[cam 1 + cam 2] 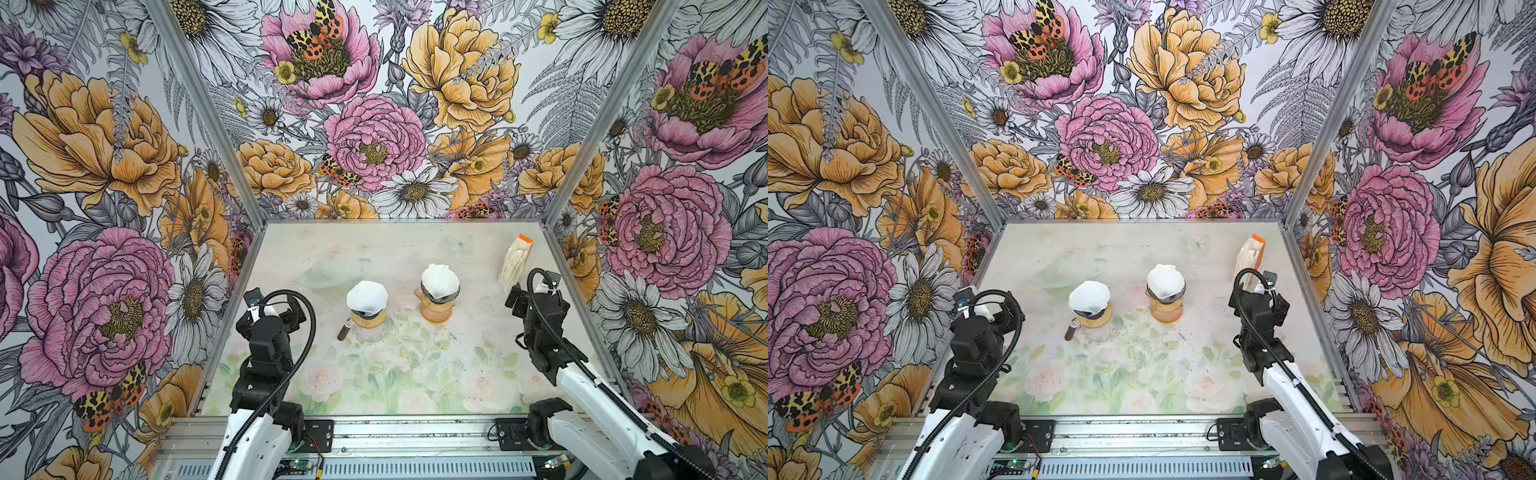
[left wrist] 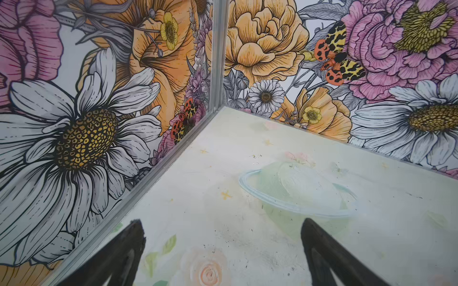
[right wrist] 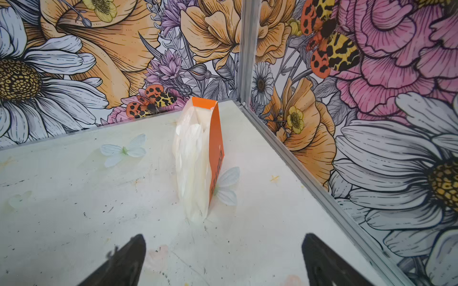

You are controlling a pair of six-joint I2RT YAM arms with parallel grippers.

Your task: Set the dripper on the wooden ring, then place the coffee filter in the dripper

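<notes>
Right gripper (image 3: 223, 260): jaws are seen spread wide with nothing between them, pointed at the upright orange-backed pack of white paper coffee filters (image 3: 195, 161), which stands near the right rear corner of the pale floral-printed table (image 3: 62, 210). Left gripper (image 2: 223, 255): jaws likewise spread and empty, held over bare table near the left wall.

Task items: in both top views a white crumpled paper filter (image 1: 367, 296) is seen seated in the amber dripper on the glass carafe with brown handle (image 1: 368, 322); a second white filter (image 1: 439, 281) is seated in the second amber dripper with dark band (image 1: 436, 305). The wanted end state is thus already shown at both drippers. Whether another filter is due cannot be settled; the scene fits a finished placement or a pause before a further pick from the pack.

If a filter is to be drawn, a single sheet edge should be pinched lightly at the open top, since the sheets are nested and thin.

Obstructions: the pack stands close to the right wall rail (image 3: 309, 178), so approach room is limited. The two drippers stand near each other at mid-table.
</notes>
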